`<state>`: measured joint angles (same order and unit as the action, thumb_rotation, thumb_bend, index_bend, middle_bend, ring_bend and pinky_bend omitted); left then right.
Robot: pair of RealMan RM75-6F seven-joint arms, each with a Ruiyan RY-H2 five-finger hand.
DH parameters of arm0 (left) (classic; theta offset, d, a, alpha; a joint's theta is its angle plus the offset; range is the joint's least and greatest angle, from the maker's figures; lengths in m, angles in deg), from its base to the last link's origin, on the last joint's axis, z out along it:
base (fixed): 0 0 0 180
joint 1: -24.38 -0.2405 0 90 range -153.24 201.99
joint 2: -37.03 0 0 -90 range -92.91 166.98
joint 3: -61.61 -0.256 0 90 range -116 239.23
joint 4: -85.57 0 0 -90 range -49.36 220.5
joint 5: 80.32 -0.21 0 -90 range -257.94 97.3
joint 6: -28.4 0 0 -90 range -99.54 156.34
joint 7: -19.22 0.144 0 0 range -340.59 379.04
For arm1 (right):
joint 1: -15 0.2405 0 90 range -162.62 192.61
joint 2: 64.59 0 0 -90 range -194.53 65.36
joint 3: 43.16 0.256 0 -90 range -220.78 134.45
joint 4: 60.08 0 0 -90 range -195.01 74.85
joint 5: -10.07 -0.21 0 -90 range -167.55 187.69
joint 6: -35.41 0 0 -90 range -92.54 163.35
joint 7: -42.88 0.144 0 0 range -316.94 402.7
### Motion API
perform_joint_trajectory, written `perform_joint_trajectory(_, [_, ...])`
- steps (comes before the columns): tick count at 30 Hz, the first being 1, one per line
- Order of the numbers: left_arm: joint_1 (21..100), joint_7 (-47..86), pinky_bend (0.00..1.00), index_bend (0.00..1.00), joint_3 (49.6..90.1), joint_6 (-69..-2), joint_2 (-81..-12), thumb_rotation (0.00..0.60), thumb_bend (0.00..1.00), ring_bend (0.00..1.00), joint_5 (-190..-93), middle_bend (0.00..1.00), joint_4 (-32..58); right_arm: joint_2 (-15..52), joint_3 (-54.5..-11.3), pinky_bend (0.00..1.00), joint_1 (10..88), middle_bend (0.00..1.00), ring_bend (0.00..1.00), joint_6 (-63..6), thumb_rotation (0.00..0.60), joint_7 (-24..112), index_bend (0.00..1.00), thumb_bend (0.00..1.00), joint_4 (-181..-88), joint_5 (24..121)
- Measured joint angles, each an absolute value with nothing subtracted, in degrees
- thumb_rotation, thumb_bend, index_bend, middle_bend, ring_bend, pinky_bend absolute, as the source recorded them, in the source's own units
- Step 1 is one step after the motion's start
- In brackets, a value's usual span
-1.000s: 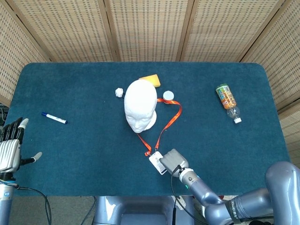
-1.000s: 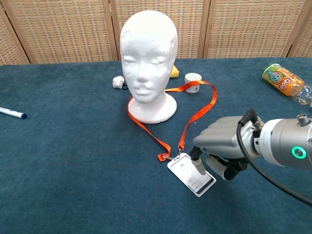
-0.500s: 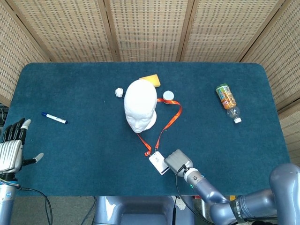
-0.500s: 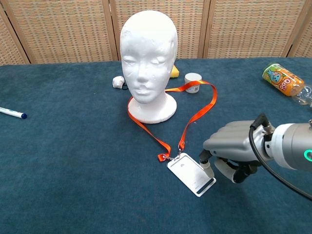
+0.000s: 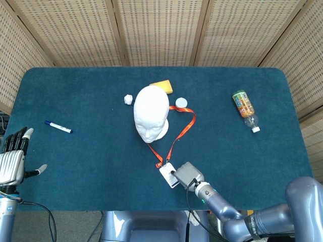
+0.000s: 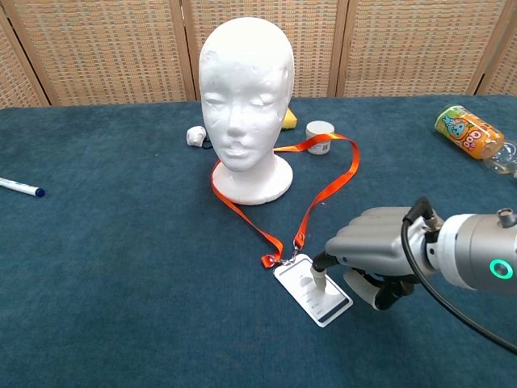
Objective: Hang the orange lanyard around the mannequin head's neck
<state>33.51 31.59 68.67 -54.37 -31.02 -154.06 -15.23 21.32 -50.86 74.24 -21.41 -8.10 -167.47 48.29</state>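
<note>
The white mannequin head (image 5: 151,113) (image 6: 245,97) stands upright mid-table. The orange lanyard (image 5: 182,126) (image 6: 331,187) loops around the back of its base and trails forward on the cloth to a white badge card (image 5: 167,175) (image 6: 311,291) lying flat. My right hand (image 5: 186,174) (image 6: 376,246) hovers low just right of the card. Its fingers are curled and one fingertip (image 6: 318,283) presses down on the card. At the far left table edge my left hand (image 5: 12,161) is spread with nothing in it; only the head view shows it.
A blue-capped marker (image 5: 58,126) (image 6: 20,187) lies at the left. An orange drink bottle (image 5: 245,108) (image 6: 472,133) lies at the right. Behind the head sit a yellow sponge (image 5: 162,86), a white jar (image 5: 181,103) (image 6: 321,133) and a small white lump (image 5: 128,99) (image 6: 195,135).
My right hand drew away to the card's right edge, then came back onto the card. The card has slid slightly left. The left hand has barely moved.
</note>
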Motion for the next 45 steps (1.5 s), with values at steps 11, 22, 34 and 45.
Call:
perform_joint_trajectory(11, [33.49,31.76,0.00,0.00,68.66,-54.36,-31.13,0.600,0.09,0.00,-154.05,0.00,-15.22,20.81,-52.22,0.96,75.00,0.83,0.77,-20.81,0.600,-9.89,0.21,1.00,-170.30,46.49])
perform_joint_trajectory(22, [33.51,31.95,0.00,0.00,68.67,-54.37,-31.23,0.600,0.09,0.00,-154.05,0.00,-15.21,20.17,-53.89,0.96,75.72,0.83,0.77,-21.23,0.600,-11.63,0.26,1.00,-173.53,46.35])
perform_joint_trajectory(34, [33.52,32.24,0.00,0.00,68.65,-54.28,-31.27,0.600,0.09,0.00,-153.93,0.00,-15.32,18.72,-55.97,0.96,76.36,0.84,0.77,-21.15,0.600,-12.49,0.30,1.00,-177.06,46.93])
perform_joint_trajectory(45, [33.49,32.18,0.00,0.00,68.70,-54.26,-31.19,0.600,0.09,0.00,-153.83,0.00,-15.42,16.64,-55.92,0.96,76.90,0.84,0.77,-20.97,0.600,-10.95,0.30,1.00,-179.20,47.62])
